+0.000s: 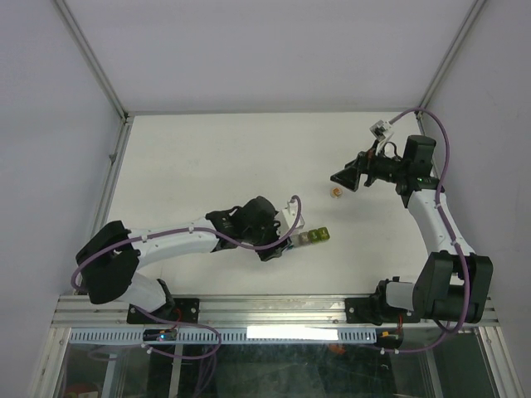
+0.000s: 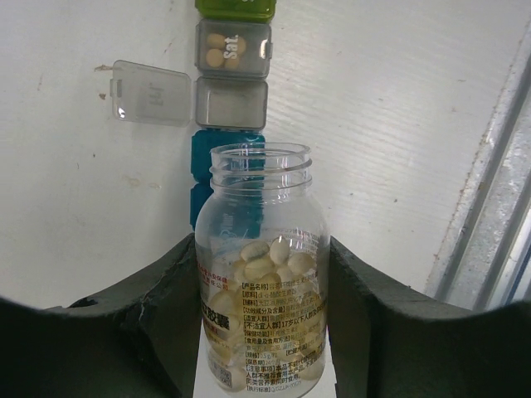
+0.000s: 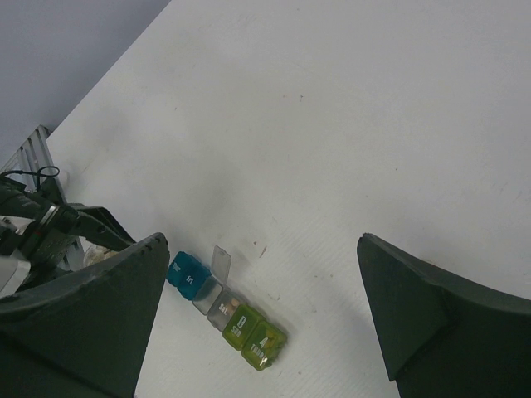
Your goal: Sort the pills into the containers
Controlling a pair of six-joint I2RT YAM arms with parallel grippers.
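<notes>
My left gripper [image 2: 261,253] is shut on a clear, uncapped pill bottle [image 2: 261,274] partly filled with pale pills. The bottle's mouth sits just short of the containers [image 2: 231,102], a strip of joined cells. Its blue and teal cells [image 2: 217,157] are nearest. After them comes a grey cell with its lid [image 2: 152,93] flipped open to the left. The "Sat" cell beyond it holds four orange-tan pills [image 2: 216,56]. In the top view the left gripper [image 1: 280,236] touches the strip [image 1: 315,237]. My right gripper [image 1: 342,178] hangs open and empty, high above the strip [image 3: 228,305].
A small round orange-tinted object [image 1: 335,193] lies on the white table just below the right gripper. The metal frame rail [image 2: 489,207] runs close along the right of the bottle. White enclosure walls bound the table on the left, back and right.
</notes>
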